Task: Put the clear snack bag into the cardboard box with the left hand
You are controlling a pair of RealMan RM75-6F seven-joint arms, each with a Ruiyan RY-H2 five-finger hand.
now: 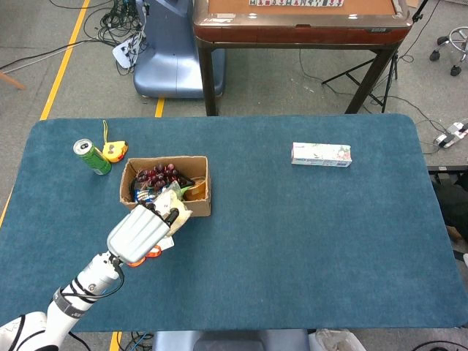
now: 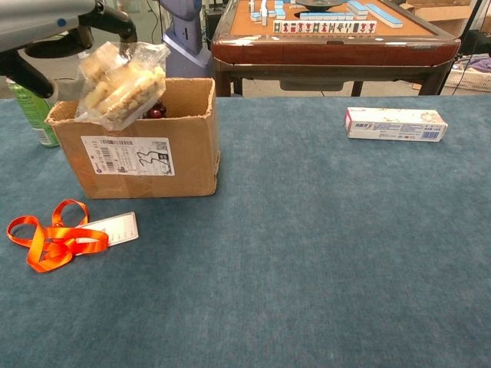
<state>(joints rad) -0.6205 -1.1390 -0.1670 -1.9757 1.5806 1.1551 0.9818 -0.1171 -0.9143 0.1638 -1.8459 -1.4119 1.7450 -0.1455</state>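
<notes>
My left hand (image 1: 139, 232) (image 2: 46, 31) grips the clear snack bag (image 2: 121, 83), which holds pale yellow snacks. In the chest view the bag hangs in the air over the front rim of the open cardboard box (image 2: 138, 153). In the head view the snack bag (image 1: 174, 207) overlaps the box's (image 1: 199, 208) near wall. Inside the box lie dark grapes (image 1: 157, 175) and several coloured packets. My right hand appears in neither view.
An orange lanyard with a white tag (image 2: 57, 234) lies on the blue table in front of the box. A green can (image 1: 92, 156) and a small yellow object (image 1: 112, 151) stand left of the box. A white toothpaste carton (image 1: 321, 154) lies far to the right.
</notes>
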